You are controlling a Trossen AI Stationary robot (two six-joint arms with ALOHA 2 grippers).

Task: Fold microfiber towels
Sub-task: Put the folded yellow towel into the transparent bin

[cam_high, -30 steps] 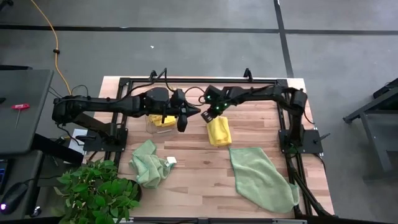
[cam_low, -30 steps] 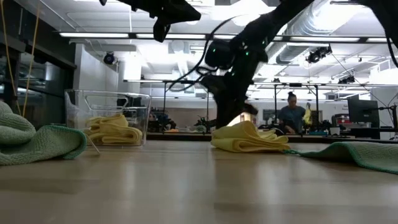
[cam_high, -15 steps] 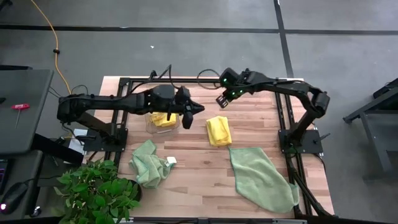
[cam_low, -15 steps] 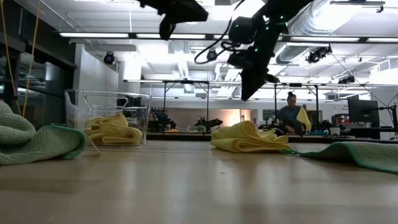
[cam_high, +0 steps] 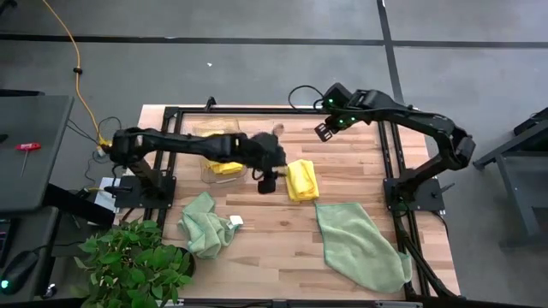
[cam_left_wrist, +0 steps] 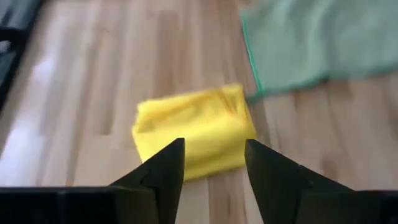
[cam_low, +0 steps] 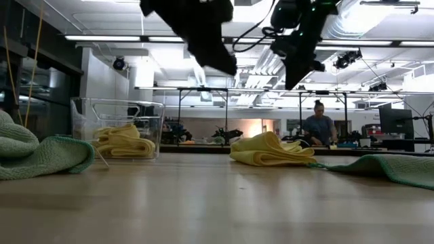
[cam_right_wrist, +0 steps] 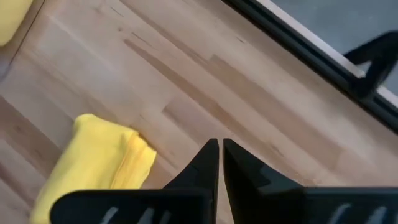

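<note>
Wooden bench [cam_high: 257, 227]: my left claw [cam_left_wrist: 211, 163], fingers spread, hovers near the folded yellow towel [cam_high: 300, 180]; best straddle both edges squarely. Right claw [cam_high: 324, 130] pressed together, aloft.

1. From overhead I get even, bright light on the table [cam_high: 257, 231]; shadows under the arms are faint and soft.
2. At table height, ceiling strip lights [cam_low: 122, 37] glare white, and both arms read as black silhouettes against them.
3. The near tabletop there is out of focus and carries a pale sheen.
4. My left wrist camera is blurred throughout; the folded yellow towel [cam_left_wrist: 189, 127] has smeared edges.
5. The right wrist picture is sharper, with wood grain visible.
</note>
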